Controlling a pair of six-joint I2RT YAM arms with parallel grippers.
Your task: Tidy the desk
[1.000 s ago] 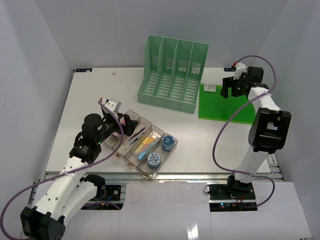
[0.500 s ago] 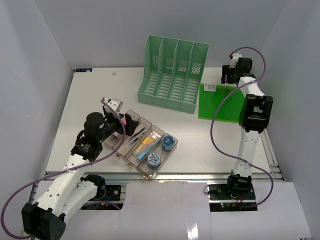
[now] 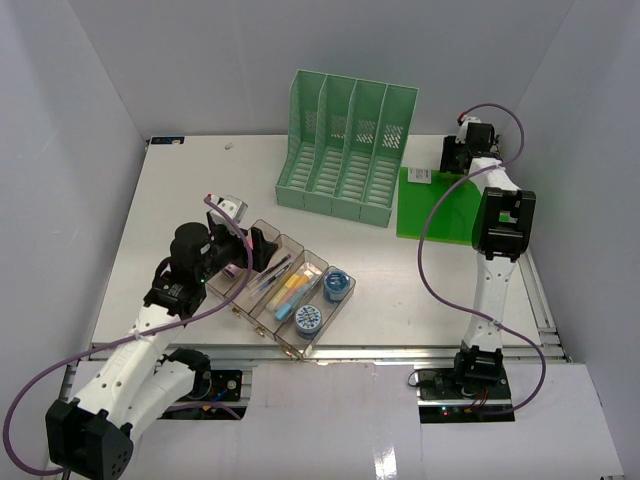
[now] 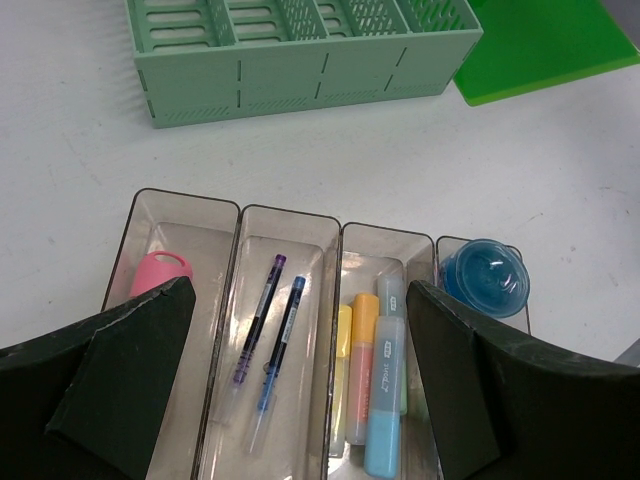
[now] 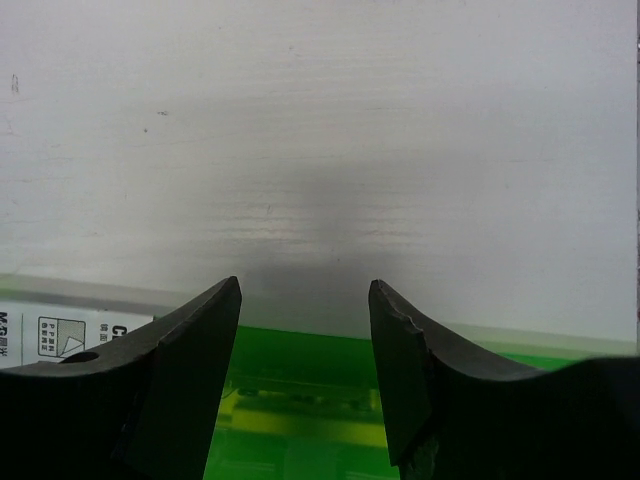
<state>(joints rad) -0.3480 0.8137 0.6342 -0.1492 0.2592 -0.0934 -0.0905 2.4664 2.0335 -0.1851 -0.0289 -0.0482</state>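
Note:
The white desk (image 3: 180, 190) holds a clear compartmented tray (image 3: 262, 312) at front left. My left gripper (image 3: 247, 247) hovers open well above the tray, its jaws wide apart over the pen compartment (image 4: 268, 330) with nothing between them. In the left wrist view my left gripper (image 4: 300, 285) spans the two pens and the highlighters (image 4: 378, 370). My right gripper (image 3: 455, 158) is at the back right, low over the far edge of a flat green folder (image 3: 440, 210). In its wrist view the right gripper (image 5: 305, 285) is open and empty, the green folder (image 5: 300, 400) below it.
A green slotted file rack (image 3: 345, 150) stands at the back centre, left of the folder. The tray also holds a pink item (image 4: 160, 272) and a blue round container (image 4: 485, 278). A white label (image 3: 418, 176) lies on the folder's corner. The back wall is right behind my right gripper.
My right arm swung back toward the rear wall, bringing its gripper over the folder's far edge, and its jaws narrowed. The left arm barely shifted.

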